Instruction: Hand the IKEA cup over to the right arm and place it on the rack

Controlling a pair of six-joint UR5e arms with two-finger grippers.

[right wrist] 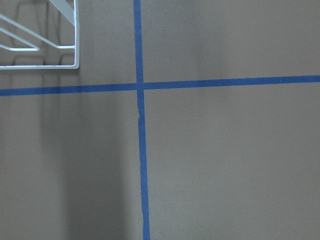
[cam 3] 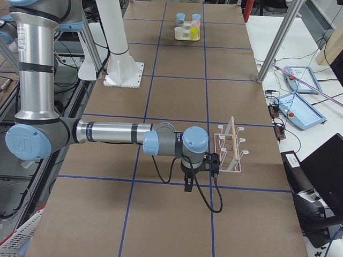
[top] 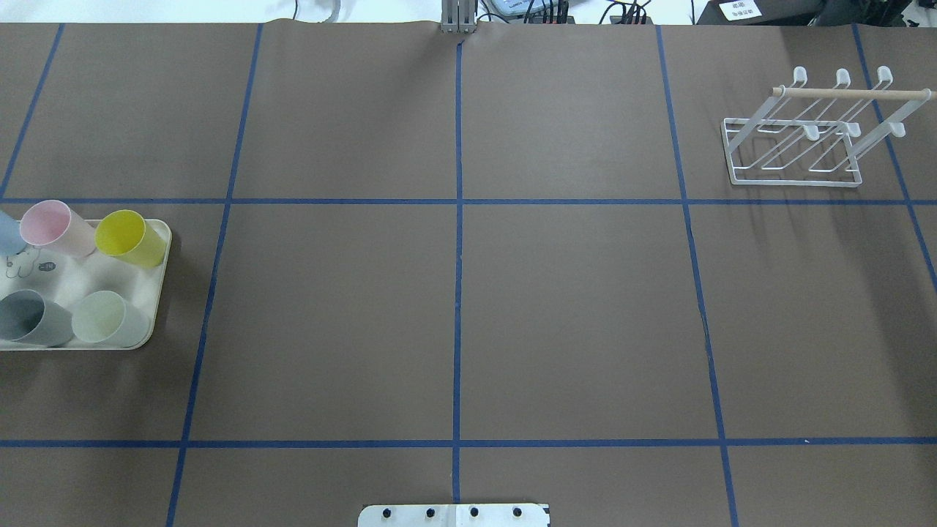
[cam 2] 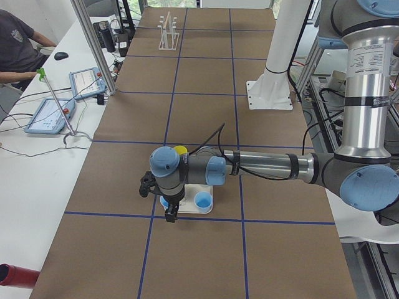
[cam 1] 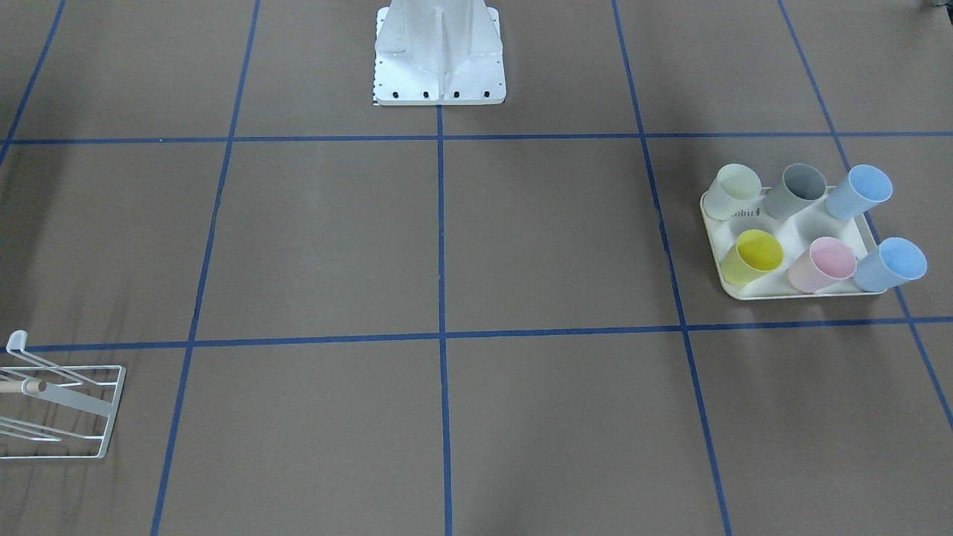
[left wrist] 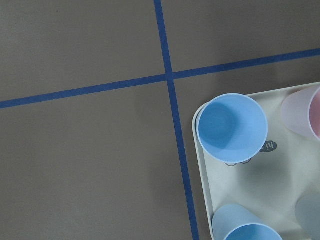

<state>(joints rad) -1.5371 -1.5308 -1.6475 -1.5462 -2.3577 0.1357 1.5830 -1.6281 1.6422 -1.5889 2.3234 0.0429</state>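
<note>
Left black two-finger gripper [cam 2: 171,217] hangs over far-left corner of cream moulded tray [cam 1: 794,225], near light-blue plastic cup [left wrist: 232,127], probably lining up pick. Jaw width: wide open. Right black gripper [cam 3: 187,187], likewise wide open, hovers beside white wire rack [top: 794,150], likely for handover.

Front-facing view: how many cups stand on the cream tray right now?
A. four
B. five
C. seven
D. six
D: the tray holds two rows of three, a cream cup, grey cup and blue cup in one, a yellow cup, pink cup and second blue cup in the other.
</note>
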